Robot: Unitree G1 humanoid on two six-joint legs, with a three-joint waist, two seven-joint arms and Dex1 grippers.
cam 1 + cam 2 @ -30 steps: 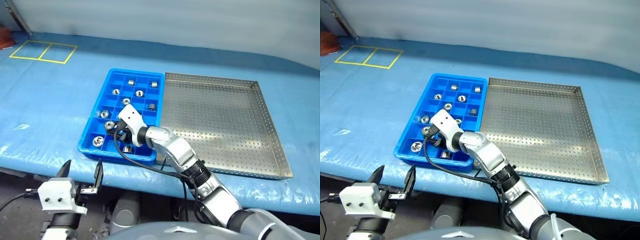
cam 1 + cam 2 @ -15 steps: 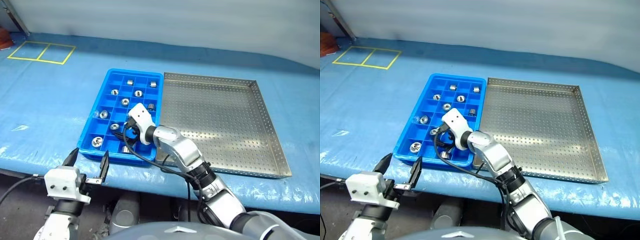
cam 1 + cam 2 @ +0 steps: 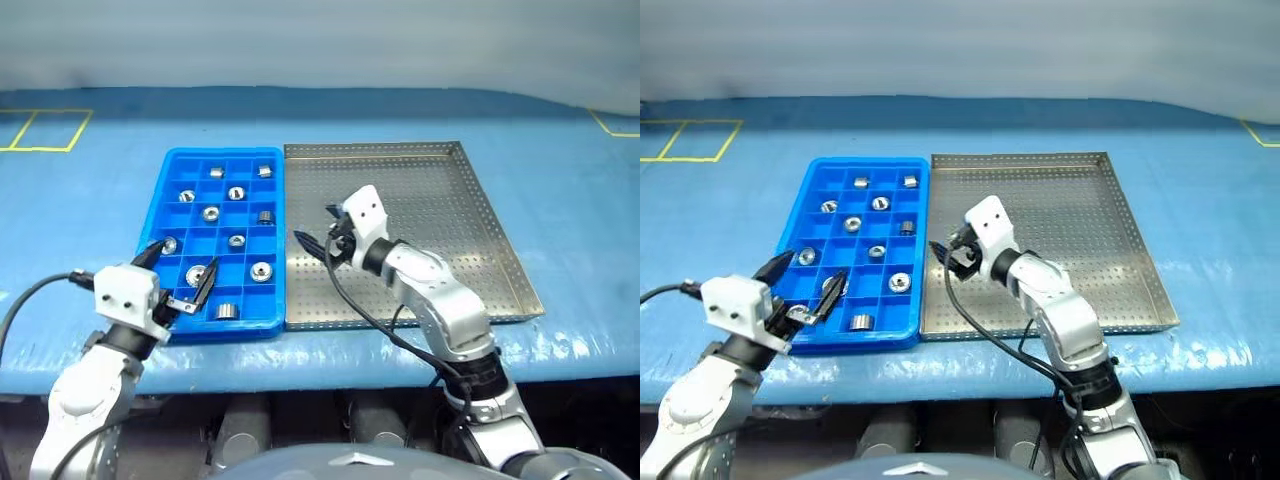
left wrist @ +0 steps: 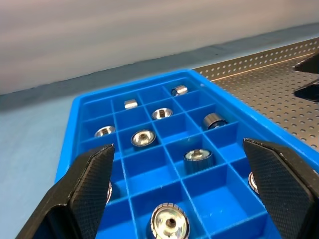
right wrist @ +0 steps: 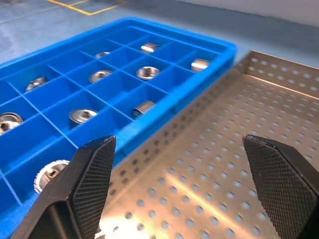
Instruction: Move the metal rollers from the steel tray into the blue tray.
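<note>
**Rollers sorted, steel tray bare**

The left gripper hovers with fingers spread and empty over the near end of the blue tray, apparently on standby. The metal rollers sit one to a compartment, which stops them rolling; from the middle of the grid they reach to 12 and 6 o'clock. The steel tray, touching the blue one at its 3 o'clock side, shows no rollers, so the transfer looks finished. The right gripper hangs released above its perforated floor. Both trays rest on a blue-covered table marked with yellow tape, before a pale wall.
</note>
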